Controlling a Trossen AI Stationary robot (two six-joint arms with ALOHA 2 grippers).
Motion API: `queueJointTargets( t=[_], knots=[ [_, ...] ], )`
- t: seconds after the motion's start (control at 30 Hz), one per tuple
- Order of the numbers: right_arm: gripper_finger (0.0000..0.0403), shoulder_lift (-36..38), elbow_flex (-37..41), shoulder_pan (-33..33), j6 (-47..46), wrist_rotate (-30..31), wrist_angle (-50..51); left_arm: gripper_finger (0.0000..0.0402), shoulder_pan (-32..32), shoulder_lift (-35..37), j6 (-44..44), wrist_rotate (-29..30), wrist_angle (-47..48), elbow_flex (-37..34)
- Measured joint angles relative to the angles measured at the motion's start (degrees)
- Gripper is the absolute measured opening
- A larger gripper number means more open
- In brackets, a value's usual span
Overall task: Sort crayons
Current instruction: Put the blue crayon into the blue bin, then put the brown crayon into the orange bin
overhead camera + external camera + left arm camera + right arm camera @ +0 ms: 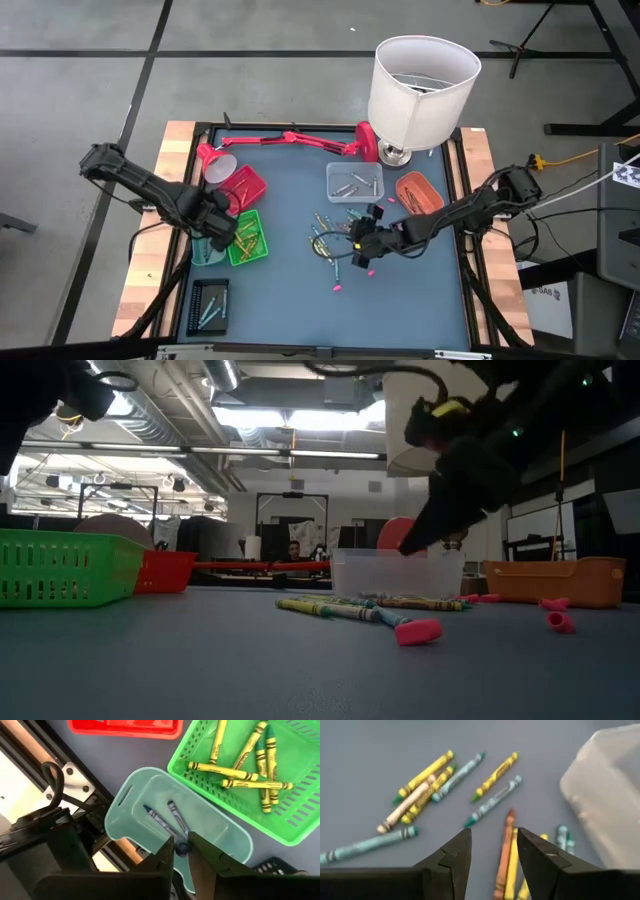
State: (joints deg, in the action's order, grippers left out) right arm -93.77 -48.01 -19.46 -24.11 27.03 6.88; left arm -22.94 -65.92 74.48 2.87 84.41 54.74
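Left gripper (181,851) is hanging over the pale teal tray (150,795), fingers nearly together on a blue crayon (181,848); part fully, then lift straight. Right gripper (493,851), fingers apart, is hovering above loose crayons (505,851) mid-worktop (300,290).

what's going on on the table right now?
Crayon sorting. The left gripper is over the pale teal tray, its fingers around a blue crayon; two more lie inside. The right gripper is open above an orange crayon in the loose pile. The green tray holds yellow and green ones.
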Motion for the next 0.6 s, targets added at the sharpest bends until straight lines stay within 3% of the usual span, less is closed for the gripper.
queueJointTargets(
  t=[0.3, 0.6],
  knots=[
    [0.0156, -6.0, 0.0, 0.0, -0.1, -3.1, -0.9, 0.0094, -0.2, -3.2, 0.0, 0.5, -0.3, 0.0],
    [0.0156, -7.5, 0.0, 0.0, -0.1, -2.5, -0.8, 0.0106, -0.2, -3.1, -0.1, 2.8, -3.9, 0.0]
  ],
)
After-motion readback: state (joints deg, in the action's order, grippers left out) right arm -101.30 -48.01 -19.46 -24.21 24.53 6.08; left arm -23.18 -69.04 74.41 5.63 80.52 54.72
